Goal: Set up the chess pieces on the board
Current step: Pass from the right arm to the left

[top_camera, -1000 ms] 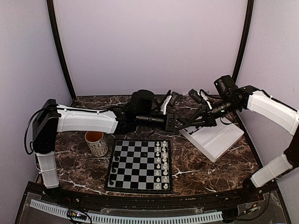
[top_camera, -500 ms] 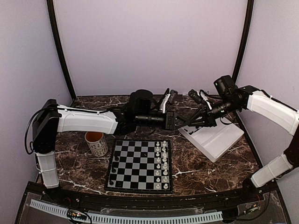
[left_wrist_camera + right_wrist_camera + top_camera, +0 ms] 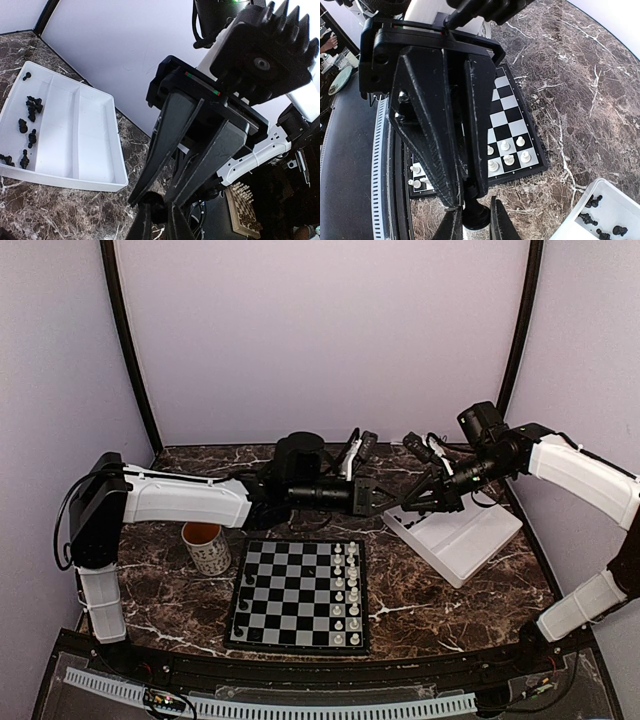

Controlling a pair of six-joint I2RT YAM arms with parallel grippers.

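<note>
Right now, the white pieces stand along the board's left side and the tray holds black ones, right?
Not quite: the top view shows the white pieces along the right side of the board. The tray does hold black ones.

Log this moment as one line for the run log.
stage: mid-air handover | left gripper: shut on black chess piece | right gripper: shut on same piece | tray: holds more black pieces

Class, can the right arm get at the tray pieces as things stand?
Probably not yet: the right gripper and left gripper meet around one piece, mid-air. Otherwise the tray lies nearby, uncovered.
</note>
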